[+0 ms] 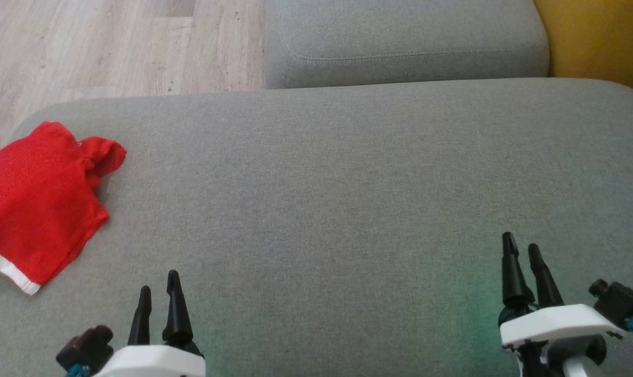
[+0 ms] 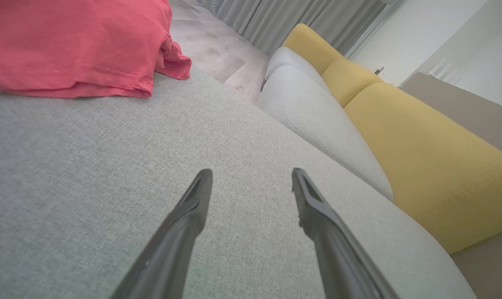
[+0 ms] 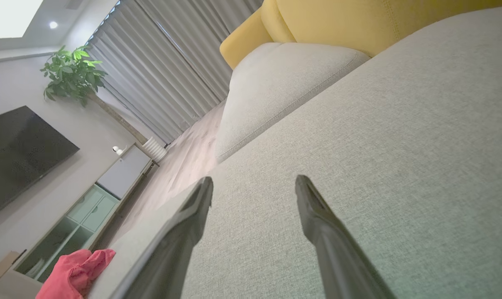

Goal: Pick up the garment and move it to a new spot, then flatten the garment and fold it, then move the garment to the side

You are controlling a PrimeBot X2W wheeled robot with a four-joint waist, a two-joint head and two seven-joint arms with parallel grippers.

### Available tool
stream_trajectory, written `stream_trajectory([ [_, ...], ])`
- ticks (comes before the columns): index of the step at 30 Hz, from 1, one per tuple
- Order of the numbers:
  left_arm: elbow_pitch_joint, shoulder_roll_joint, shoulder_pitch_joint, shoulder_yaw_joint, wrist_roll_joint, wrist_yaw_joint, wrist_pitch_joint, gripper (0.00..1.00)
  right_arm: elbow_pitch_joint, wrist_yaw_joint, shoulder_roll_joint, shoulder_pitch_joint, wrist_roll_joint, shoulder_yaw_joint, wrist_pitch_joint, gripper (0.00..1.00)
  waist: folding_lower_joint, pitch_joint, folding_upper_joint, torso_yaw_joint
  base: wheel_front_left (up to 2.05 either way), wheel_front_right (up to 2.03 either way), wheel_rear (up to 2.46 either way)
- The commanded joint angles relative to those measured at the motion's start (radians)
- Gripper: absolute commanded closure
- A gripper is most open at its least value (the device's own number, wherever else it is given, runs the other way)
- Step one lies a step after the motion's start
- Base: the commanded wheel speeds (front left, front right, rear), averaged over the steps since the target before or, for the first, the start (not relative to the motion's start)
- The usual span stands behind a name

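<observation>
The garment (image 1: pixel 33 209) is red cloth with a white hem band, lying folded at the far left edge of the grey sofa seat (image 1: pixel 347 183). It also lies at the top left of the left wrist view as the garment (image 2: pixel 76 45), and as a small red heap, the garment (image 3: pixel 74 272), low in the right wrist view. My left gripper (image 1: pixel 159 285) hovers open at the lower left, to the right of and nearer than the cloth, holding nothing. My right gripper (image 1: pixel 523 246) stands open at the lower right, far from the cloth. Both pairs of fingers, the left gripper (image 2: pixel 253 174) and the right gripper (image 3: pixel 255 182), are spread over bare fabric.
A second grey cushion (image 1: pixel 405 42) sits beyond the seat, with a yellow cushion (image 1: pixel 599 36) at the far right. Wooden floor (image 1: pixel 86 47) lies past the seat's left and far edges. A cabinet (image 3: pixel 97 195), a dark screen (image 3: pixel 18 149) and a plant (image 3: pixel 72 72) stand across the room.
</observation>
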Motion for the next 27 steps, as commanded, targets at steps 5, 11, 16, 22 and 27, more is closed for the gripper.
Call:
stream_trajectory([
  [5,-0.028,0.004,-0.018,0.006,0.077,0.01,-0.027,0.0,-0.031,0.005,-0.008,-0.017,-0.078,0.034,-0.029,0.0,0.0,-0.003,-0.0001,0.002,0.0,0.0,0.0],
  [11,-0.014,0.005,-0.009,0.0,0.143,0.021,-0.045,0.0,-0.031,0.006,-0.008,-0.013,-0.156,0.05,-0.046,0.0,0.0,-0.006,-0.0001,0.004,0.0,0.0,0.0],
  [16,-0.003,0.005,-0.002,-0.004,0.197,0.03,-0.059,0.0,-0.027,0.006,-0.009,-0.009,-0.223,0.063,-0.061,0.0,0.0,-0.01,-0.0001,0.007,0.0,0.0,0.0],
  [22,0.011,0.005,0.006,-0.007,0.263,0.042,-0.077,0.0,-0.017,0.006,-0.009,-0.007,-0.298,0.077,-0.079,0.0,0.0,-0.012,-0.0001,0.011,0.0,0.0,0.0],
  [27,0.019,0.005,0.01,-0.009,0.313,0.051,-0.092,0.0,-0.007,0.007,-0.01,-0.008,-0.359,0.092,-0.093,0.0,0.0,-0.011,-0.0001,0.015,0.0,0.0,0.0],
])
